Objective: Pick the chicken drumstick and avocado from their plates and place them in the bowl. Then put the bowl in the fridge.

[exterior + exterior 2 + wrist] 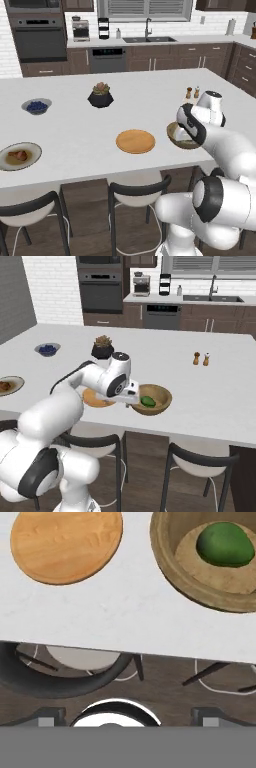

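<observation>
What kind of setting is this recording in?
A home kitchen, rendered rather than real. A wall oven and a sink with faucet stand along the back wall, and a white island counter with bar stools tucked under it carries the wooden bowl and plates.

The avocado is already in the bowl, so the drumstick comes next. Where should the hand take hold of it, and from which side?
The drumstick lies flat in the shallow dish, far smaller than it. Probably best to come straight down from above, open fingers either side of its lumpy middle; the low rim would hamper a sideways approach. Its exact lie is too small to tell.
</observation>
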Tool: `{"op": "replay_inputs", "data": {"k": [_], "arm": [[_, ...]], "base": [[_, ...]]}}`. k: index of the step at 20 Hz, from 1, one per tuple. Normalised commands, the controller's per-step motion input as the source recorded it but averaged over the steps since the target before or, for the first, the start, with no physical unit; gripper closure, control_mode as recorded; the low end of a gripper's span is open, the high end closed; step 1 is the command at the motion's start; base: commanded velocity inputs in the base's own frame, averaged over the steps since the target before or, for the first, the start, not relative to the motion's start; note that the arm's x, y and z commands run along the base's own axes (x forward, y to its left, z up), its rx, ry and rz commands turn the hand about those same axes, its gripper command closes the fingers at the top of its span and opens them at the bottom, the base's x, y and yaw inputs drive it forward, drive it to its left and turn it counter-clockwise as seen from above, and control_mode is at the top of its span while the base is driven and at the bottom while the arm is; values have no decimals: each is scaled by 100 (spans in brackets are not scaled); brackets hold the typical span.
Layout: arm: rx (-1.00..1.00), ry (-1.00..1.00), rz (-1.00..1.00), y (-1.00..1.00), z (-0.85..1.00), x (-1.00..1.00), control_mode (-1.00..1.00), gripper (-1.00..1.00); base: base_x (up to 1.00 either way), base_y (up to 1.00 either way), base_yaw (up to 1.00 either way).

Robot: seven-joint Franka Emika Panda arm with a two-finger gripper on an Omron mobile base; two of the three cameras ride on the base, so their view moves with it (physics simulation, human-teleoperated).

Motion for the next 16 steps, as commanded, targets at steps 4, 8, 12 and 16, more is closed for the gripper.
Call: {"op": "replay_inputs", "data": {"k": [4, 8, 12, 16], "arm": [[0, 0, -26, 44, 63, -75, -100, -100], [0, 0, -18, 54, 43, -58, -100, -100], [0, -4, -8, 29, 52, -66, -100, -100], [0, -4, -4, 25, 40, -73, -100, -100]], "base": [[0, 0, 0], [0, 0, 0], [0, 0, 0], [0, 0, 0]]}}
